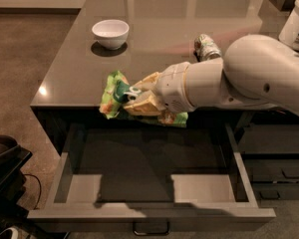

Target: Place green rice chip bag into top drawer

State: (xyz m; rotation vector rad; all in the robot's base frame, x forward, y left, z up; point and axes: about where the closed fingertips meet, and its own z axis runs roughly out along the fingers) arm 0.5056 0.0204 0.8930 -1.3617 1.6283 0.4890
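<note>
The green rice chip bag (115,97) is crinkly bright green with a dark round logo. My gripper (139,102) is shut on it and holds it in the air at the counter's front edge, above the back of the top drawer (149,210). The drawer is pulled out wide, with a flat grey bottom and a thin bar handle (150,231) on its front. My white arm (239,78) reaches in from the right and hides the bag's right part.
A white bowl (110,33) stands on the dark counter (74,68) at the back left. A small silver-green can (206,46) lies behind my arm. A white container (296,19) is at the far right. Narrower dark drawers (281,171) are at the right.
</note>
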